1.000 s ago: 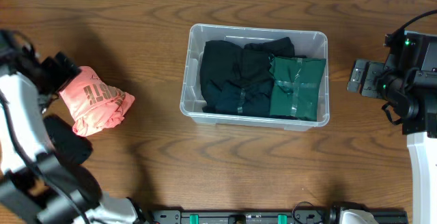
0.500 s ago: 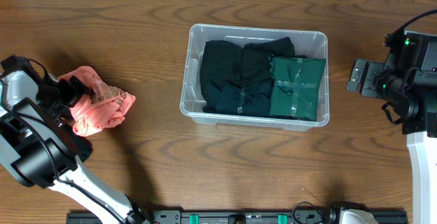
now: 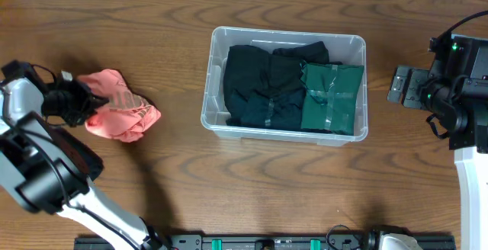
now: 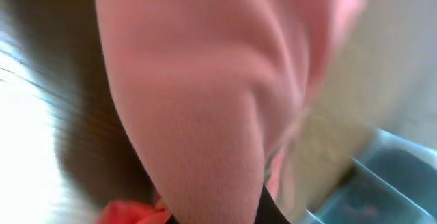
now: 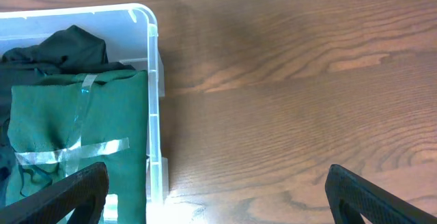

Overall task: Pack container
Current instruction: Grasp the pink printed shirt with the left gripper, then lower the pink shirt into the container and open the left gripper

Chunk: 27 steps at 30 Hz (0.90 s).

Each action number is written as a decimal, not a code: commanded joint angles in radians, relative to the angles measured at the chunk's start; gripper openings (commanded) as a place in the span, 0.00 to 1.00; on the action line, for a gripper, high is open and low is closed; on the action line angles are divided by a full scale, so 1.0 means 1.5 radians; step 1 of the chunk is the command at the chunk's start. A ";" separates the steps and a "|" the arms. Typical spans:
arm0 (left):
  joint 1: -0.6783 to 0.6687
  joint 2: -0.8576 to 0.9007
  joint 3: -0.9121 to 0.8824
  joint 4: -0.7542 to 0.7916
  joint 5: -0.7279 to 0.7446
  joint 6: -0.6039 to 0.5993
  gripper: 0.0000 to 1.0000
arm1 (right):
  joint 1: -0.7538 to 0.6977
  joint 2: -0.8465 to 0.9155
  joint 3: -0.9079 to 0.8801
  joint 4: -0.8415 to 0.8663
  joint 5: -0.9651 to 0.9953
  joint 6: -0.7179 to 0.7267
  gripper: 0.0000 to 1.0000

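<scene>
Container: clear plastic tub, sitting upright at mid-table, slightly right of centre. Black garments are filling its left and middle, and a green folded garment crossed with clear tape is lying against its right wall.

Pink garment: bunched, held in the left gripper well left of the tub.

Left gripper: gripping that bundle's left edge. The jaws are clamped.

Right gripper: fingers standing wide apart, holding nothing, idling just right of the tub.

Risks, as judged: loose folds trailing and catching the tub's near rim, nudging the light tub, or draping over the edge, the tub being already well filled.

Surface: dark wood-grain table, with a black rail running along its front edge; the room beyond is not showing
</scene>
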 commanded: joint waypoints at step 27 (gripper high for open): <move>-0.733 -0.263 0.005 0.179 -0.033 -0.047 0.06 | -0.004 0.003 0.000 0.000 -0.003 0.006 0.99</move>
